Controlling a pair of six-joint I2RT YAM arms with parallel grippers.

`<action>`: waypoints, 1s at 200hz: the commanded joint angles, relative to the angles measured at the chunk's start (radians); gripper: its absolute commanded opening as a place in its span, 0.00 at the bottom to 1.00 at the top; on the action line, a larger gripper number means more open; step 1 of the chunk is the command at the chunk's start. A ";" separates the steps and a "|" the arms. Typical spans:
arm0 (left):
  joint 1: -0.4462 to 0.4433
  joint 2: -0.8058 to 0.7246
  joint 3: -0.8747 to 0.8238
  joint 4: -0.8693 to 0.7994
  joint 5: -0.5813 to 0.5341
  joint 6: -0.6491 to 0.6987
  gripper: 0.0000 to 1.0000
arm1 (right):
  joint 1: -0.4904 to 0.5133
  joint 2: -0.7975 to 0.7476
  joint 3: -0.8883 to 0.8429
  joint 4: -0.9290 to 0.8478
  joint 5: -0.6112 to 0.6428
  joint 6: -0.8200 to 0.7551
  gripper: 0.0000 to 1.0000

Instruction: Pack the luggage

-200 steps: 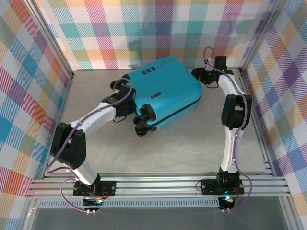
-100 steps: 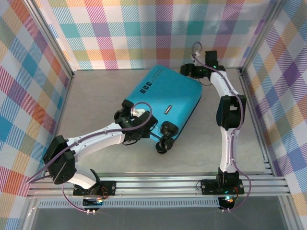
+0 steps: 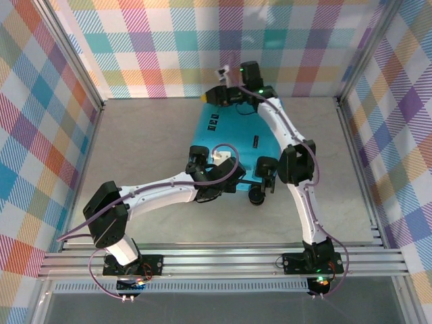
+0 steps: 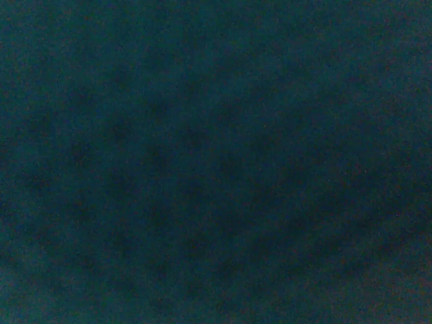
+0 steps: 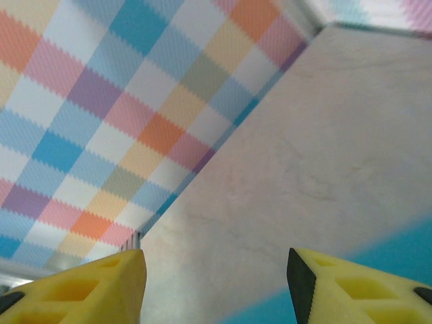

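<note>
Presently, the left gripper (image 3: 214, 177) sits at centre frame, pressed against the lower edge of the luggage (image 3: 228, 133). Its fingers are closed, and whether they grip anything cannot be told. The luggage lies shut and flat on the grey table (image 3: 135, 135) at centre frame, with its black wheels (image 3: 257, 196) toward the bottom. The right gripper (image 3: 208, 96) is at the luggage's upper edge, near the plaid wall (image 3: 169, 47). Its yellow fingers (image 5: 101, 287) stand well apart with nothing between them.
</note>
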 commanded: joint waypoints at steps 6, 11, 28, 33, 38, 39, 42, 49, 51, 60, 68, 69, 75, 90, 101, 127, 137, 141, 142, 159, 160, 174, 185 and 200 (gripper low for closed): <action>0.006 -0.044 0.057 0.048 -0.023 0.070 0.15 | -0.124 -0.067 -0.022 -0.113 0.088 0.024 0.59; 0.006 -0.057 0.058 0.043 -0.013 0.080 0.15 | -0.134 -0.087 -0.032 -0.120 0.098 0.014 0.59; 0.006 -0.114 0.059 0.024 0.022 0.119 0.16 | -0.160 -0.164 -0.082 -0.148 0.143 -0.027 0.59; 0.006 -0.135 0.058 0.017 0.026 0.131 0.17 | -0.168 -0.190 -0.109 -0.147 0.153 -0.038 0.59; 0.006 -0.155 0.059 0.009 0.026 0.140 0.18 | -0.176 -0.221 -0.142 -0.142 0.165 -0.045 0.59; 0.007 -0.159 0.060 0.007 0.027 0.142 0.18 | -0.177 -0.227 -0.149 -0.141 0.169 -0.047 0.59; 0.006 -0.173 0.059 0.003 0.029 0.150 0.18 | -0.182 -0.247 -0.173 -0.133 0.178 -0.051 0.59; 0.007 -0.202 0.062 -0.002 0.034 0.168 0.19 | -0.191 -0.294 -0.237 -0.108 0.194 -0.056 0.59; 0.007 -0.211 0.063 -0.004 0.035 0.172 0.20 | -0.194 -0.308 -0.254 -0.098 0.197 -0.055 0.59; 0.010 -0.246 0.069 -0.013 0.043 0.191 0.21 | -0.205 -0.364 -0.331 -0.072 0.219 -0.061 0.60; 0.018 -0.277 0.074 -0.020 0.044 0.206 0.23 | -0.214 -0.410 -0.389 -0.061 0.247 -0.068 0.60; 0.019 -0.280 0.075 -0.022 0.043 0.208 0.23 | -0.215 -0.415 -0.396 -0.059 0.250 -0.069 0.60; 0.029 -0.301 0.080 -0.030 0.039 0.214 0.24 | -0.221 -0.449 -0.441 -0.050 0.277 -0.072 0.61; 0.085 -0.336 0.092 -0.058 0.040 0.221 0.27 | -0.239 -0.541 -0.568 -0.012 0.343 -0.071 0.63; 0.154 -0.346 0.101 -0.083 0.045 0.218 0.28 | -0.253 -0.607 -0.664 0.015 0.391 -0.063 0.64; 0.353 -0.317 0.111 -0.079 0.157 0.244 0.31 | -0.296 -0.745 -0.854 0.049 0.432 -0.053 0.71; 0.414 -0.275 0.138 -0.077 0.189 0.273 0.32 | -0.311 -0.781 -0.909 0.050 0.452 -0.050 0.75; 0.435 -0.255 0.152 -0.080 0.194 0.282 0.32 | -0.317 -0.793 -0.939 0.053 0.459 -0.049 0.76; 0.440 -0.249 0.156 -0.080 0.197 0.283 0.32 | -0.318 -0.797 -0.947 0.054 0.461 -0.049 0.76; 0.520 -0.150 0.221 -0.065 0.279 0.317 0.33 | -0.341 -0.838 -1.039 0.071 0.482 -0.038 0.80; 0.524 -0.142 0.225 -0.064 0.281 0.317 0.33 | -0.343 -0.839 -1.044 0.072 0.483 -0.036 0.80; 0.571 -0.052 0.277 -0.050 0.332 0.331 0.33 | -0.355 -0.852 -1.105 0.101 0.473 -0.016 0.81; 0.594 0.017 0.321 -0.052 0.334 0.335 0.33 | -0.359 -0.854 -1.137 0.123 0.482 0.001 0.81; 0.628 0.105 0.376 -0.060 0.338 0.334 0.31 | -0.365 -0.856 -1.180 0.155 0.508 0.033 0.81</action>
